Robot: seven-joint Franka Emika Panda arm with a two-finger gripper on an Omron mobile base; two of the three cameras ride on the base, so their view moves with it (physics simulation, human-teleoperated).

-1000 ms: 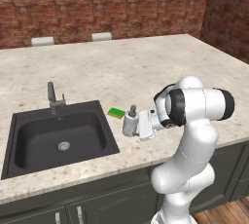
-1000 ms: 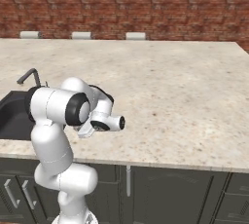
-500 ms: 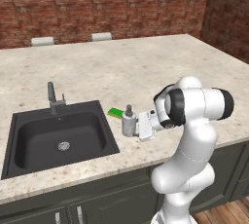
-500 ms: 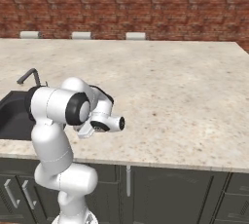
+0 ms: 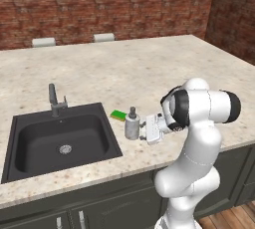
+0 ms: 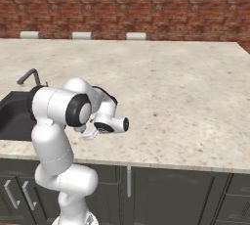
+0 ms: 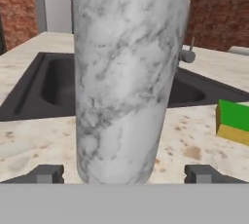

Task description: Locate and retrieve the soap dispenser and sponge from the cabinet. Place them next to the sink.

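Soap sits in a small grey-white marbled bottle with a grey pump [image 5: 132, 126], standing upright on the speckled beige stone worktop [image 5: 149, 73], just past the black sink's [image 5: 60, 141] 3 o'clock rim. The gripper [image 7: 124, 173] is spread wide, one dark tip on each side of the bottle, not squeezing it. At the bottle's 11 o'clock lies the flat green-and-yellow sponge [image 5: 118, 115]. Up close, the bottle's pump is cut off, and the sponge is half out of the picture.
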